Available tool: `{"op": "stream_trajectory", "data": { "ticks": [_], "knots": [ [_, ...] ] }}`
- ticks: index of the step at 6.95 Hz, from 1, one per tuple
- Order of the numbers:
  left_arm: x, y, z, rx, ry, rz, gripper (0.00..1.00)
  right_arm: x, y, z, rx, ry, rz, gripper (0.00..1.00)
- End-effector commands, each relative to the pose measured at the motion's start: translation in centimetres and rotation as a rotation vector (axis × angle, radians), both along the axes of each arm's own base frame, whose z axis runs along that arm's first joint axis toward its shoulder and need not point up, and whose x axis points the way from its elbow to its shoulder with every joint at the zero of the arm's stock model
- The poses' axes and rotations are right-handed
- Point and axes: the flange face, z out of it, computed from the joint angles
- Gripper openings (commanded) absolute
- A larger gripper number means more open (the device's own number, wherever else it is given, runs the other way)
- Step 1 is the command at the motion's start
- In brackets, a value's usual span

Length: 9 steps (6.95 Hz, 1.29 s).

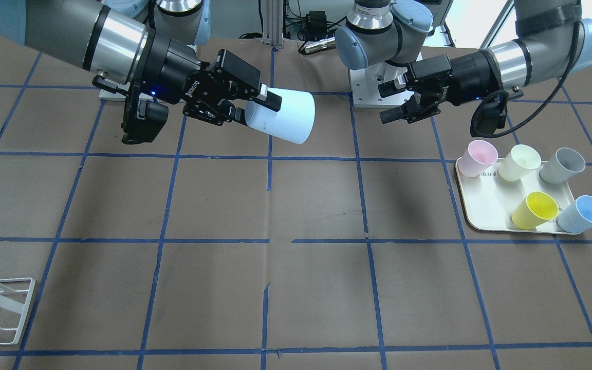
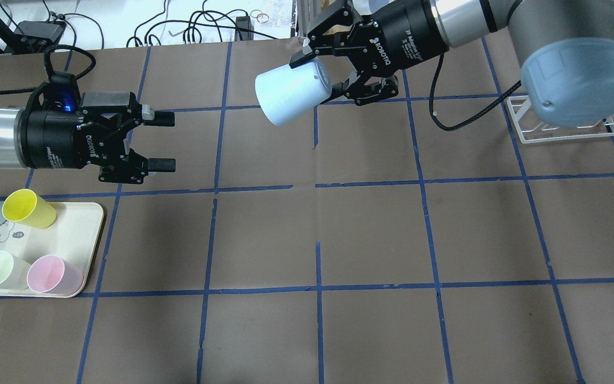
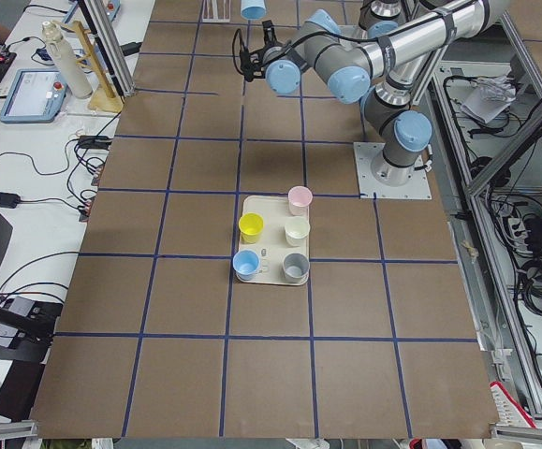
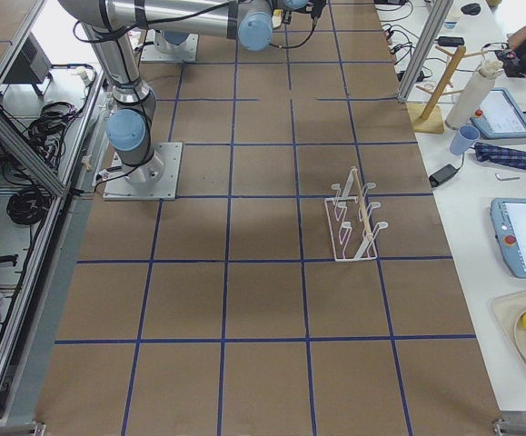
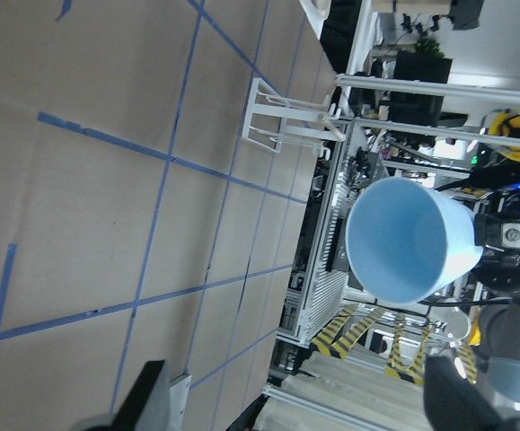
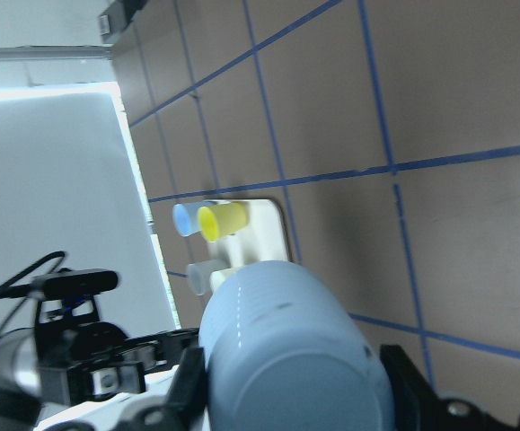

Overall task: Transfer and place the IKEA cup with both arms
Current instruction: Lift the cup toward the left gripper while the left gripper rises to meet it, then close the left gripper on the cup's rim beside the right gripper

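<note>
Above the brown taped surface (image 2: 371,234), my right gripper (image 2: 318,74) has its fingers pinching the IKEA cup (image 2: 291,96) sideways mid-air by its base end, mouth aimed at my left gripper (image 2: 164,142), fingers spread and empty, probably for the hand-off between arms.

Front view: across desk (image 1: 296,205) from robot, steep downward look, robot base (image 1: 370,90) at top edge.
Overhead: behind robot, looks forward and down; shares desk middle and tray (image 2: 80,229) with front view, sides swapped.
Two side views: high, far, at desk ends, look along desk.
Left wrist view: near, tilted, faces cup (image 5: 403,238) mouth.
Right wrist view: nearest, cup fills bottom edge, tray beyond.
</note>
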Motion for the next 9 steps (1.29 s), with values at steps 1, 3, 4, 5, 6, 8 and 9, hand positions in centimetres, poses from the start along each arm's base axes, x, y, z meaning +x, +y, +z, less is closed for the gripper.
{"op": "stream_trajectory", "data": {
  "ticks": [1,3,4,5,6,8,9],
  "knots": [
    [-4.7,-0.8,-1.4,0.011,0.103,-0.021,1.0,-0.8,0.7,-4.1,0.091,-0.276,-0.03,0.0],
    [-6.3,-1.6,-0.6,-0.014,0.187,0.034,1.0,-0.7,-0.1,-6.7,0.136,-0.397,-0.044,0.0],
    [-6.3,-1.8,-1.1,-0.008,0.191,0.036,1.0,-0.7,-0.3,-7.1,0.149,-0.4,-0.047,0.0],
    [-6.1,-2.4,-1.7,-0.009,0.194,0.039,1.0,-0.5,-0.2,-7.1,0.157,-0.403,-0.047,0.0],
    [-6.6,-2.6,-2.2,-0.002,0.196,0.028,1.0,-0.4,-0.1,-7.0,0.158,-0.403,-0.044,0.0],
    [-8.7,-2.5,-2.1,0.015,0.217,0.005,1.0,0.0,0.0,-7.0,0.162,-0.404,-0.038,0.0],
    [-8.7,-2.9,-1.7,0.018,0.23,0.021,1.0,0.0,0.0,-7.2,0.168,-0.406,-0.038,0.0]
  ]
}}
